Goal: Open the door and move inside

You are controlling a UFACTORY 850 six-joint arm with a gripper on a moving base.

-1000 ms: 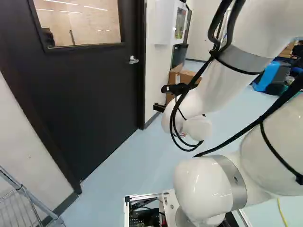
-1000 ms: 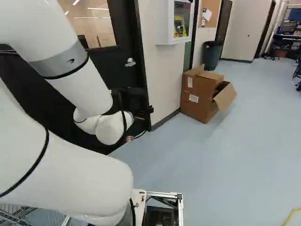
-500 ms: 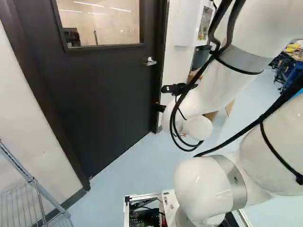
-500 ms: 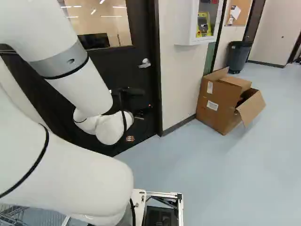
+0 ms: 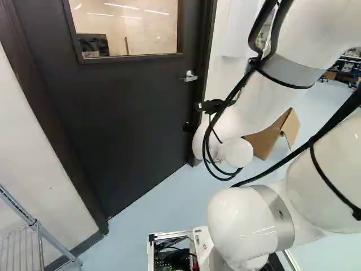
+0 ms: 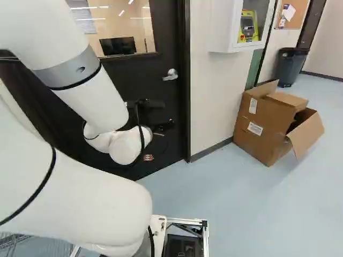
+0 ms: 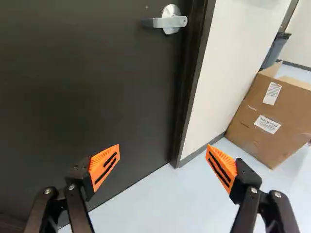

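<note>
Across pale floor (image 6: 230, 203), facing the closed door (image 5: 124, 113). Holding the claw (image 7: 163, 149) wide and empty, short of the lever handle (image 7: 169, 22), probably to leave room for closing around it.

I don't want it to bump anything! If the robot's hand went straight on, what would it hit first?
Probably the dark door, below its silver handle and near the door frame. The open hand seems to point there, but I can't tell how far away it is.
</note>
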